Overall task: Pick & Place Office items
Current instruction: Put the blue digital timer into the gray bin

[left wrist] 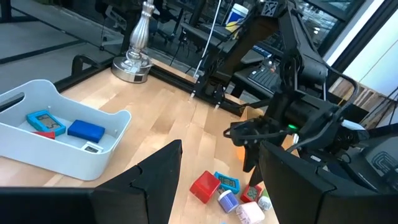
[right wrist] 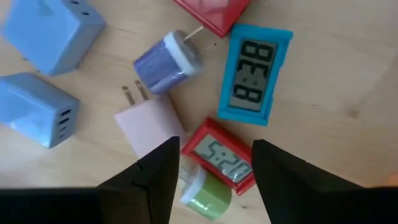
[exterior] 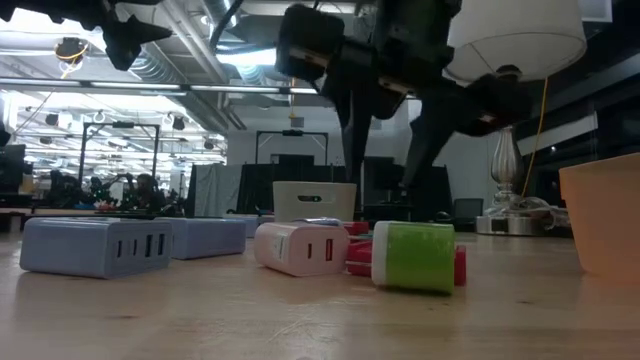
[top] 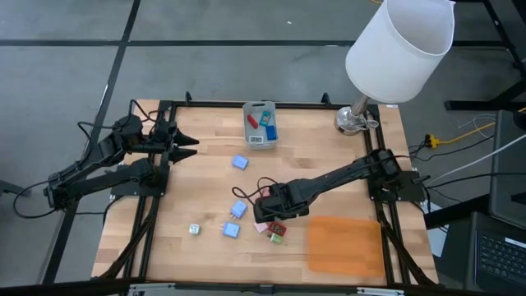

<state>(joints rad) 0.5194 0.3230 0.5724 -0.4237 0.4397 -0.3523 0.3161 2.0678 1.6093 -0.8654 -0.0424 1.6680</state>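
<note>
Pale wood covers the table [top: 205, 140], and on it the office items are split between two places. A grey bin [top: 260, 125] near the far edge already holds a teal digital clock [left wrist: 45, 121], a blue block [left wrist: 86, 129] and something red beside them. The rest lie loose toward the near middle of the table: blue charger blocks [right wrist: 37, 112], a pink plug adapter [right wrist: 149, 127], a round blue-and-white plug [right wrist: 168, 62], a green plug [right wrist: 205, 198], a red digital clock [right wrist: 221, 157] and a second teal clock [right wrist: 255, 74]. A white piece [top: 195, 229] sits apart from them, and an orange mat [top: 345, 244] lies beside the cluster.

The right gripper [top: 265, 203] hovers directly above this cluster, its two dark fingers spread wide and holding nothing; through its wrist camera the red clock sits between the finger tips, with the pink adapter and green plug touching or just beside it. The left gripper [top: 185, 146] waits raised near the left side of the table, also parted and empty.

The step in hand looks like choosing and closing in on the next piece to carry to the bin. The next move calls for a shift toward the far side of the cluster and a careful squeeze on one item alone, since the pieces crowd together and a neighbour could be nudged or caught along with it.
</note>
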